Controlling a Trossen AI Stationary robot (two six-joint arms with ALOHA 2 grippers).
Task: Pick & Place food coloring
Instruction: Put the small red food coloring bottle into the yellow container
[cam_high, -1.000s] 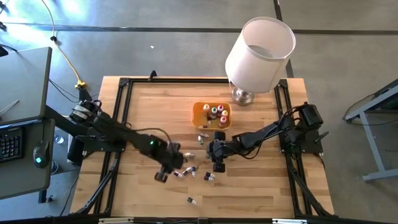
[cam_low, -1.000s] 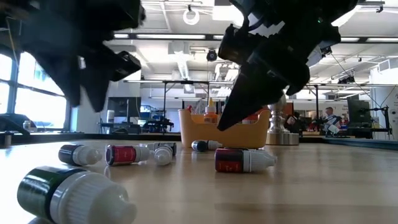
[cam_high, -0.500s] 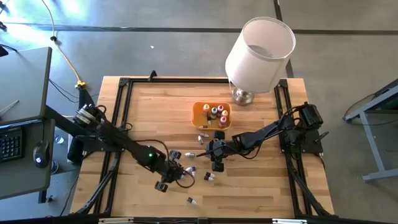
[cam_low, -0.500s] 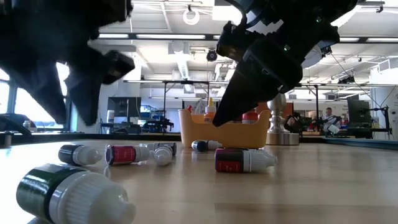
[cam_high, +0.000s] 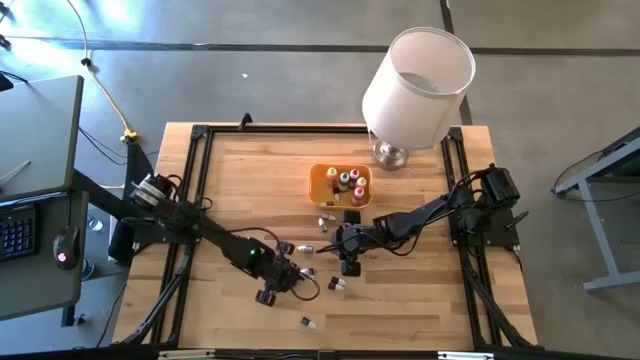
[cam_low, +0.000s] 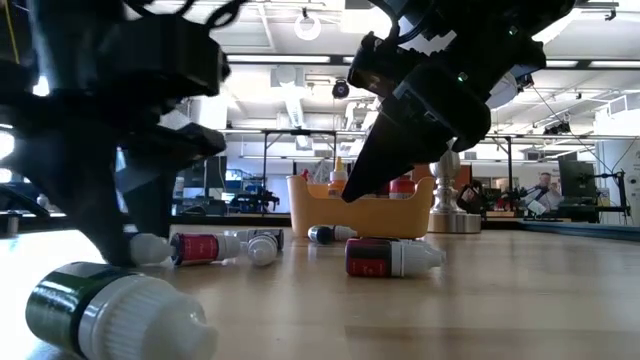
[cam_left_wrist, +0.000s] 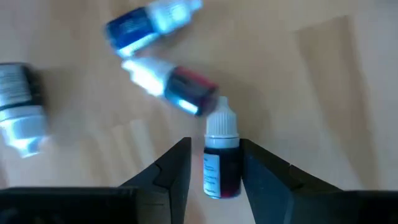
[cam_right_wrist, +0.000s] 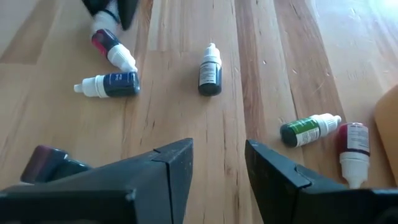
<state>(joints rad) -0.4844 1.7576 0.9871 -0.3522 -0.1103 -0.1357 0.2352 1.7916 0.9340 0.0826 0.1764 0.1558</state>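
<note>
The orange tray (cam_high: 324, 184) sits near the lamp (cam_high: 417, 80), with several food coloring bottles (cam_high: 348, 182) standing inside it. Out in front of the tray, more bottles (cam_right_wrist: 114, 85) lie scattered on the wooden table (cam_high: 230, 180). The left gripper (cam_left_wrist: 214, 169) is down among them, its fingers spread to either side of a dark red bottle (cam_left_wrist: 221, 167) without pinching it. The right gripper (cam_right_wrist: 219, 163) hovers just in front of the tray, fingers apart and holding nothing.

Left claw (cam_left_wrist: 216, 163) now lower, fingers astride a dark red bottle (cam_left_wrist: 221, 165) on the table.
</note>
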